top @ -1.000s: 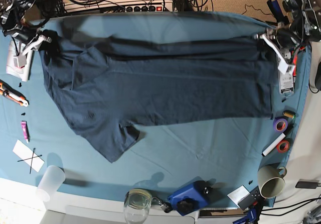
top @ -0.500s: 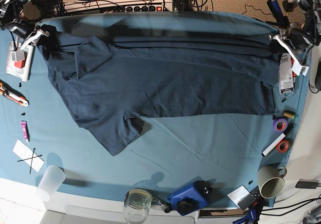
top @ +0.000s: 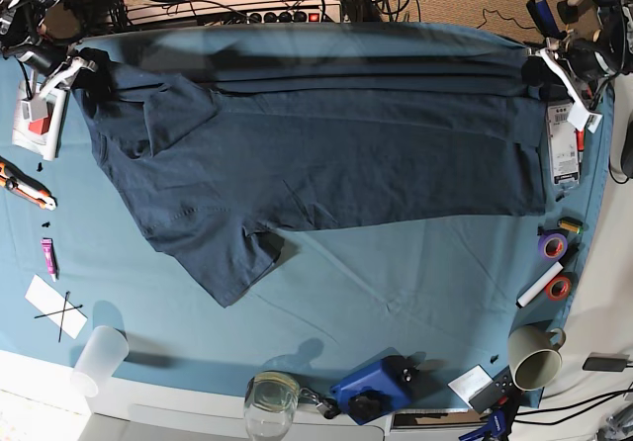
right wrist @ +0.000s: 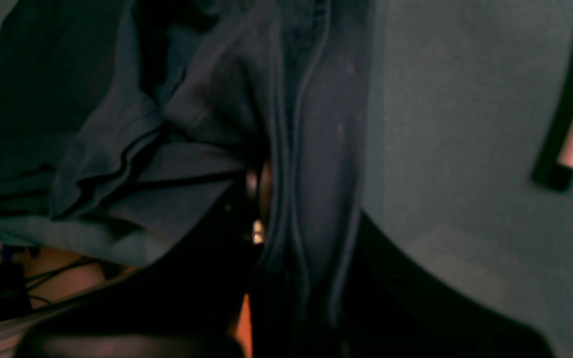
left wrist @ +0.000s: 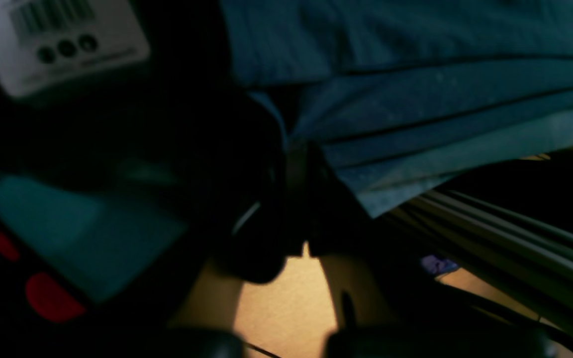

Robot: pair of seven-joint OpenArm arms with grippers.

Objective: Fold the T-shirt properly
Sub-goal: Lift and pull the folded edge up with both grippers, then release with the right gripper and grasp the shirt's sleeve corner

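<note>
Evidently both grippers pinched the T-shirt (top: 326,154) at its far corners; keeping even tension seemed wise.

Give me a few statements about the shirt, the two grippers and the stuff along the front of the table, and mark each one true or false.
1. The T-shirt lies spread across the tablecloth. True.
2. The right gripper hangs open above the shirt. False: it is shut on the shirt's edge.
3. The left gripper grips the shirt's opposite end. True.
4. The mug sits on the shirt. False: it stands apart, near the table's front corner.
</note>
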